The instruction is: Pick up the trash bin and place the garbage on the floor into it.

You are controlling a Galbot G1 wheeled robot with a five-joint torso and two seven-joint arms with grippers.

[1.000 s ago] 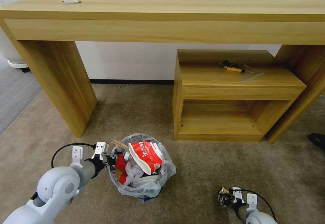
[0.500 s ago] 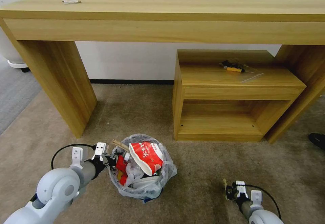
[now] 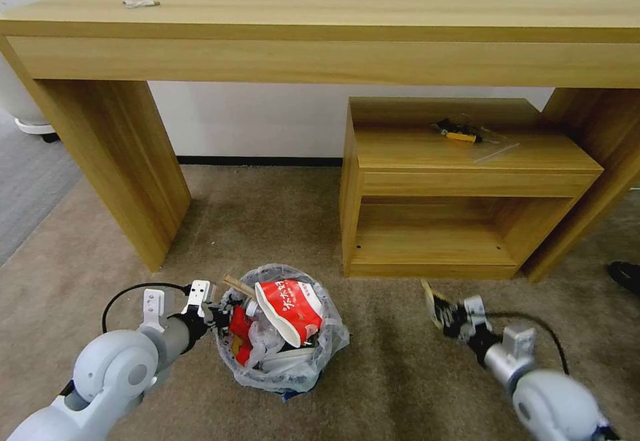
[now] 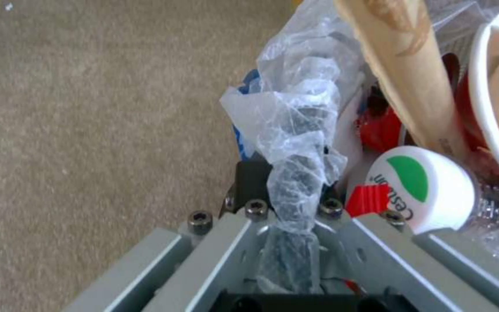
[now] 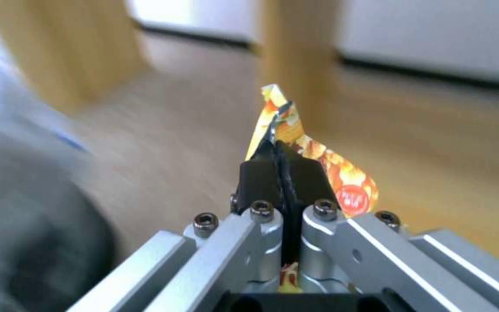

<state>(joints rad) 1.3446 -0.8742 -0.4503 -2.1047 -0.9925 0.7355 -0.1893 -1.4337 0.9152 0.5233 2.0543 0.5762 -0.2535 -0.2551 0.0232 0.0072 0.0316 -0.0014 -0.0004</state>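
Head view showed the trash bin [image 3: 280,334] standing on the carpet [image 3: 400,374] in front of the long wooden table [image 3: 320,34], crammed with garbage: a red-white paper cup [image 3: 290,309] lay tilted on top, a wooden stick [image 3: 235,284] poked out at the far left rim, and red scraps sat beside them; the left gripper [image 3: 215,313] was at the bin's left rim, its fingers pinched shut on the rim and the crinkly bag [image 4: 296,143] lining, which the left wrist view showed bunched between the pads and running back into the claw; just beside that pinch lay a white bottle cap with a green mark [image 4: 420,188] and the stick [image 4: 403,73] slanting beside the cup. Off to the bin's right, well apart from it and near the foot of the low wooden shelf unit [image 3: 460,187], the right gripper [image 3: 445,311] hung above the carpet; its fingers were closed tight on a crumpled yellow-orange wrapper [image 5: 313,160], most of which stuck out beyond the fingertips; a small black-and-yellow tool [image 3: 460,133] lay on top of the shelf unit.
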